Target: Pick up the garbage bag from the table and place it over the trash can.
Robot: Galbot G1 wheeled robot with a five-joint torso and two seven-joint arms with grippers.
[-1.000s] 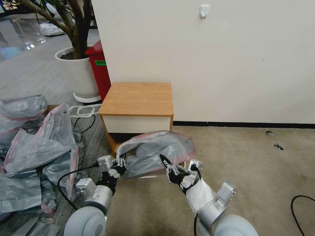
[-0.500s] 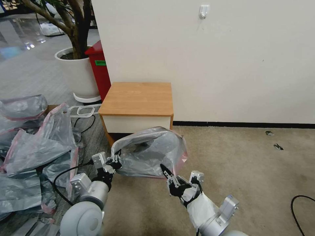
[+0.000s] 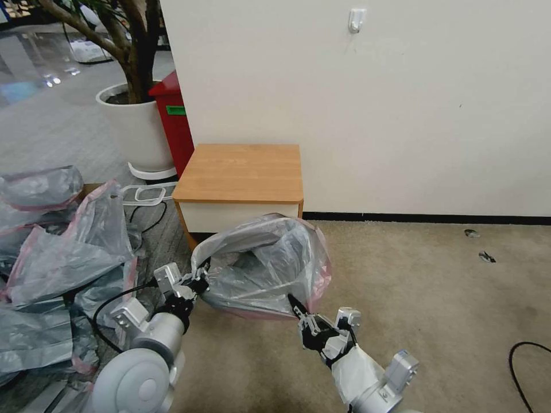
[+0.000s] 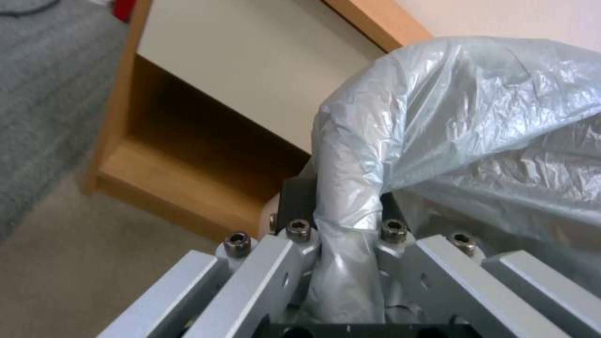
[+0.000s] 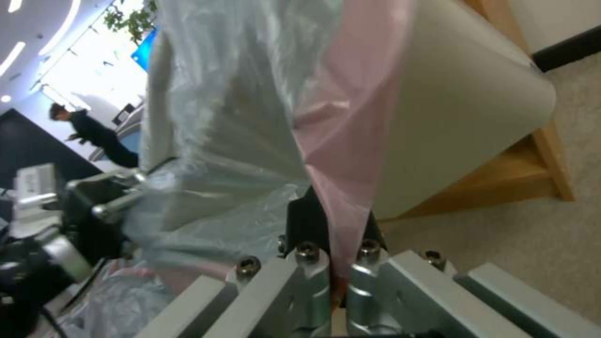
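The garbage bag (image 3: 261, 261), crinkly grey with a pink rim, hangs stretched open low in front of the table (image 3: 241, 172). My left gripper (image 3: 198, 283) is shut on a bunched grey fold at the bag's left edge (image 4: 347, 263). Over at its front right corner, my right gripper (image 3: 298, 312) is shut on the pink rim (image 5: 338, 141). In the right wrist view the cream-white trash can (image 5: 463, 117) with a rounded corner stands behind the bag, before the table's lower shelf (image 5: 532, 178). In the head view the bag covers the can.
A heap of similar grey-pink bags (image 3: 57, 258) lies on the floor at left. A white plant pot (image 3: 138, 126) and a red box (image 3: 172, 120) stand behind the table's left side. A black cable (image 3: 528, 355) lies on the carpet at right.
My right gripper has drawn back towards me and lower. The bag has opened out wider and billowed up in front of the table, and now hides the cream edge that showed beneath it.
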